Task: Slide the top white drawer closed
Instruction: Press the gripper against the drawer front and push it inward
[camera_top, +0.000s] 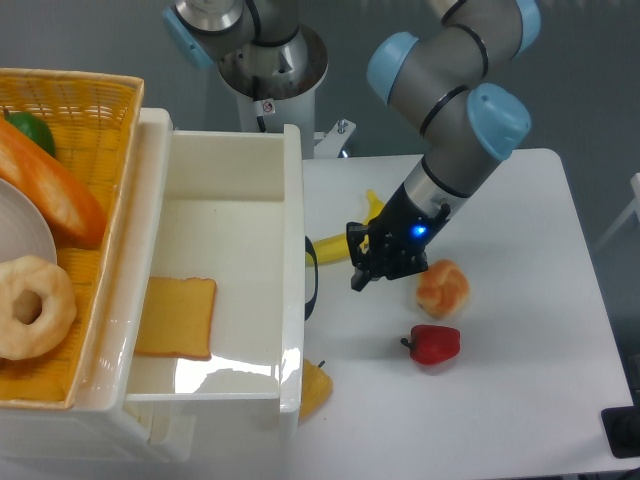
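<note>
We are looking down at a white table (520, 400) and the top white drawer (225, 280) is sitting pulled out on the left side, wide open, with its thick front panel facing right. A thin black handle (311, 278) is curving off that front panel. Inside the drawer a flat slice of toast (177, 317) is lying on the floor of it, near the left wall. Our gripper (368, 262) is hanging over the table just to the right of the handle — close to it, but we cannot tell if it is touching. The dark fingers are pointing down and left, and they are looking close together with nothing between them, though we cannot tell for sure how far apart the jaws are. A yellow banana (335, 245) is lying behind the gripper, partly hidden by it. A small bread roll (443, 288) is sitting to the right of the gripper, and a red pepper (433, 344) is lying nearer to us, just below the roll. An orange thing (315, 385) is peeking out from under the near corner of the drawer. On the far left a yellow wicker basket (90, 100) is holding a donut (30, 305), a long orange loaf (45, 190) and a white plate (20, 235).
</note>
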